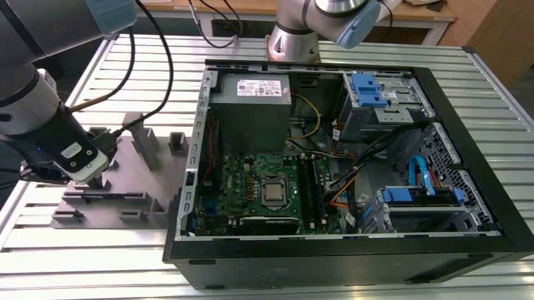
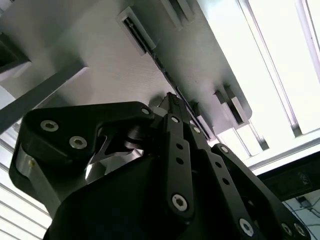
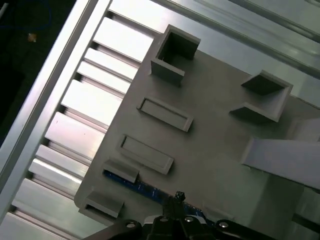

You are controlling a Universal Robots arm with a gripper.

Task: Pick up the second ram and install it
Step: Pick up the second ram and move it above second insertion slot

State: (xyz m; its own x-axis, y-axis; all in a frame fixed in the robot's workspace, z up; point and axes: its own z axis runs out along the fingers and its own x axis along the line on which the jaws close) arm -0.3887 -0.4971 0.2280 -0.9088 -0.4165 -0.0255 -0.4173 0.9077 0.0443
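Slatted metal table (image 1: 84, 262), wooden desk (image 1: 429, 12)

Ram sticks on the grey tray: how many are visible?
1. The second ram sits in the holders along one edge of the grey tray, directly below the gripper in the first wrist view. The gripper covers part of it and could hide another.

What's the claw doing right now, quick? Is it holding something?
The claw: closed, pinching the memory stick that sits in the grey tray.
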